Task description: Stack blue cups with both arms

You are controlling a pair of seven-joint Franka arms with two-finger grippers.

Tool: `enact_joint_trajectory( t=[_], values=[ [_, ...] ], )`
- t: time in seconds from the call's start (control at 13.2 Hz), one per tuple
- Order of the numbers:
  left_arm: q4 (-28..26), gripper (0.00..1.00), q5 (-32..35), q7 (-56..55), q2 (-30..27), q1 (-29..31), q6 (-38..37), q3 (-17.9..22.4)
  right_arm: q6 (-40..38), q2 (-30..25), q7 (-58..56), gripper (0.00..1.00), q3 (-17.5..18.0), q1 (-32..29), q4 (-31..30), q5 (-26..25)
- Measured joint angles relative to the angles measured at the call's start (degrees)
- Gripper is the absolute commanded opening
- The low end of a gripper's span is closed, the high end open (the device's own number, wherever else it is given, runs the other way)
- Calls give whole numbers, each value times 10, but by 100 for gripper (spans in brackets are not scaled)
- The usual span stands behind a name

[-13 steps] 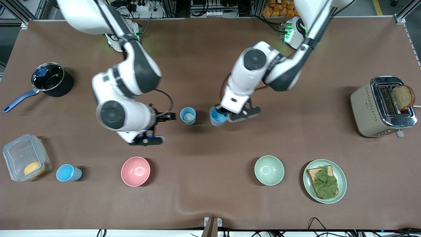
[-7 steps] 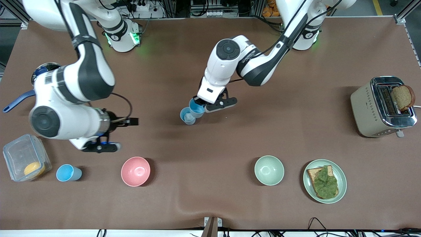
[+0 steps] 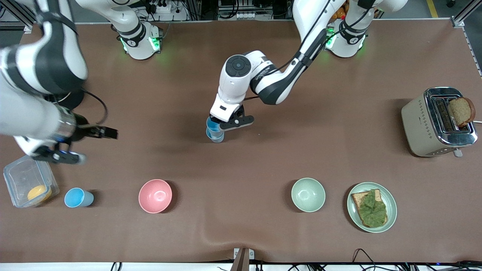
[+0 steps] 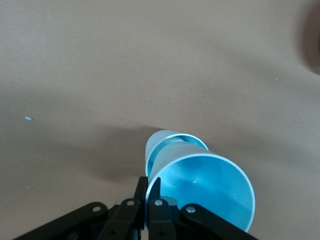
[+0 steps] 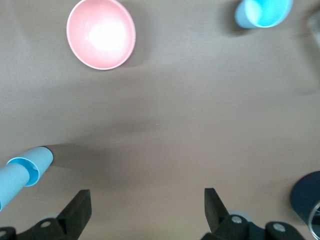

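My left gripper (image 3: pixel 223 124) is shut on the rim of a blue cup (image 3: pixel 212 125). It holds that cup tilted, with its bottom in the mouth of a second blue cup (image 3: pixel 216 137) standing at the table's middle. In the left wrist view my gripper (image 4: pixel 148 192) pinches the held cup's (image 4: pixel 205 185) rim, and the lower cup's rim (image 4: pixel 162 142) shows beneath it. A third blue cup (image 3: pixel 78 197) stands beside the plastic container; it also shows in the right wrist view (image 5: pixel 262 11). My right gripper (image 3: pixel 92 145) is open and empty, over the table at the right arm's end (image 5: pixel 146 207).
A pink bowl (image 3: pixel 155 195) and a green bowl (image 3: pixel 308 194) stand nearer the front camera. A plate with leaf-topped toast (image 3: pixel 389 210), a toaster (image 3: pixel 421 120), a clear container (image 3: pixel 22 175) and a dark pot (image 3: pixel 71 99) are also on the table.
My left gripper has carried its cup sideways onto the standing cup. My right arm has swung away from the cups toward the right arm's end of the table.
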Motion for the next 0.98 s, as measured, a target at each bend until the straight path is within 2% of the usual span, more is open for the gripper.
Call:
enact_joint_trajectory(
  t=[0.23, 0.3, 0.38, 0.75, 0.91, 0.98],
  values=[
    [1, 1, 0, 0, 4, -6, 1, 6, 3, -76, -15, 100, 0, -40, -54, -5],
    [1, 31, 0, 0, 5, -6, 1, 7, 1, -96, -17, 100, 0, -48, -64, -5],
    [2, 99, 0, 0, 8, -5, 1, 8, -3, -113, -21, 100, 0, -52, -71, -5],
    [18, 100, 0, -6, 6, -3, 5, 15, -18, -159, -48, 100, 0, -62, -98, -6],
    [27, 100, 0, -8, -23, 9, -5, 34, -4, -161, -55, 100, 0, -66, -99, -6],
    [29, 100, 0, -8, -49, 26, -35, 40, 6, -163, -56, 100, 1, -66, -99, -7]
  ],
)
